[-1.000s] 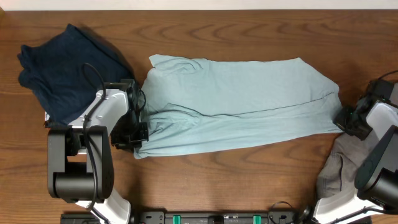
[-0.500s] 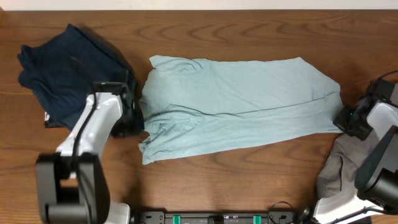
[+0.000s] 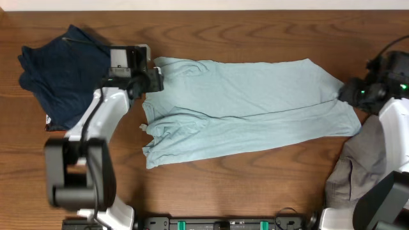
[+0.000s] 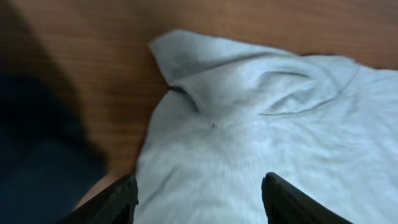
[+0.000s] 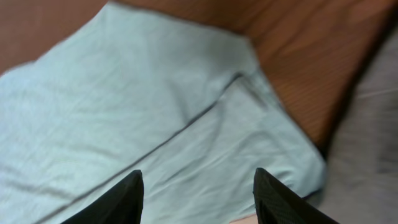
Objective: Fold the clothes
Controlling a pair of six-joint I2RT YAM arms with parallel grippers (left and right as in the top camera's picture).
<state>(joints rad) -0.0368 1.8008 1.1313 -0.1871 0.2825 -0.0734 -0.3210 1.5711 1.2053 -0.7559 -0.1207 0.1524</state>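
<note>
pale light-blue garment (image 3: 249,108): largest item of the clothes. thin fabric, spread flat across the middle of the brown wooden counter (image 3: 255,25), long side running left to right. a seam line crosses it lengthwise from the right end towards the left. the lower left part is rumpled into several creases, and the upper left corner is bunched into a small raised fold.

dark navy garment (image 3: 61,76): loose heap at the far left of the counter, towards the back. it lies near the left end of the blue piece; the left arm crosses the space between them.

grey garment (image 3: 358,166): crumpled at the right front of the counter. its upper edge meets the lower right corner of the blue piece, and the right arm partly covers it.

left gripper (image 3: 152,80): positioned at the upper left corner of the light-blue garment. its fingers (image 4: 118,202) stand well apart with nothing held between them. the wrist view looks down on the bunched corner, with bare wood beyond it and dark fabric at the left. whether the fingertips touch the cloth cannot be told.

right gripper (image 3: 345,92): positioned at the right end of the light-blue garment, by its upper right corner. its fingers (image 5: 127,196) are parted and empty. the wrist view shows the seam line, the cloth's right edge, bare wood and a strip of grey fabric.
</note>
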